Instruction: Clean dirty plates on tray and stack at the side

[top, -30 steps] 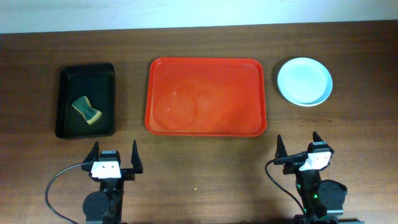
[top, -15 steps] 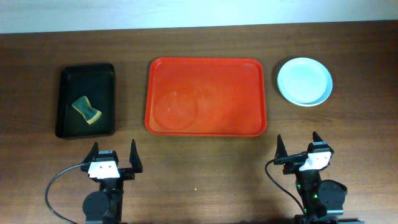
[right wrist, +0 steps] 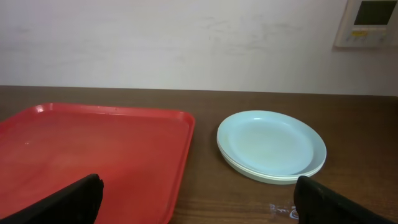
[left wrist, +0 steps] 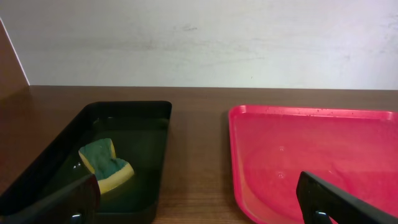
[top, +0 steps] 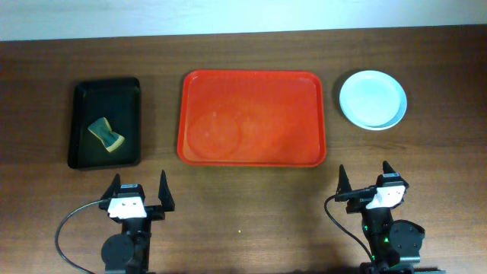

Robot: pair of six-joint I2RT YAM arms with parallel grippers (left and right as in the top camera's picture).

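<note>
The red tray (top: 251, 118) lies at the table's middle with nothing on it; it also shows in the left wrist view (left wrist: 323, 155) and the right wrist view (right wrist: 87, 155). The plates (top: 372, 100) sit stacked on the table right of the tray, a pale blue-green one on top; the right wrist view (right wrist: 271, 145) shows layered rims. My left gripper (top: 140, 192) is open and empty near the front edge, below the gap between the black tray and the red tray. My right gripper (top: 366, 179) is open and empty, in front of the plate stack.
A smaller black tray (top: 105, 91) at the left holds a green and yellow sponge (top: 106, 135), also seen in the left wrist view (left wrist: 107, 164). A white wall runs behind the table. A wall panel (right wrist: 372, 22) shows at upper right.
</note>
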